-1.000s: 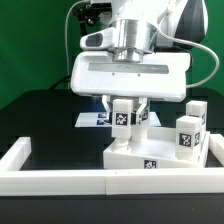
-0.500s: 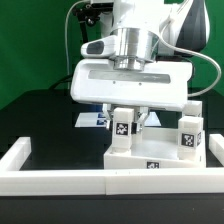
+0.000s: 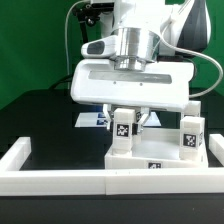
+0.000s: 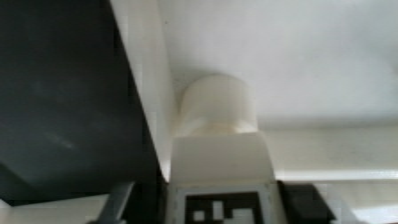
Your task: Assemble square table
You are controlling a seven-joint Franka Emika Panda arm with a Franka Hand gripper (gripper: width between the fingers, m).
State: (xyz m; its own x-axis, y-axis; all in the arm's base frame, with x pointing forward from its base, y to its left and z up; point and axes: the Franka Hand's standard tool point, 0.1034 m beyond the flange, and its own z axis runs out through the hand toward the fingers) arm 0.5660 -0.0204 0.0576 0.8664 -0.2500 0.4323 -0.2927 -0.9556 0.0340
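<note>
My gripper (image 3: pixel 126 117) is shut on a short white leg (image 3: pixel 122 139) that bears a black-and-white tag. It holds the leg upright, with the leg's lower end on or just above the white square tabletop slab (image 3: pixel 160 158). In the wrist view the leg (image 4: pixel 217 120) sits between my dark fingers (image 4: pixel 128 205), its rounded end against the white slab (image 4: pixel 302 60). A second tagged leg (image 3: pixel 189 136) stands upright at the slab's side toward the exterior view's right; I cannot tell whether it is joined to the slab.
A long white rim wall (image 3: pixel 100 181) runs along the front and turns back at the exterior view's left (image 3: pixel 18 154). The marker board (image 3: pixel 92 120) lies on the black table behind the slab. Green curtains hang behind.
My hand has come down a little and turned slightly, with the leg in it, over the first half second. Since then nothing visibly moves.
</note>
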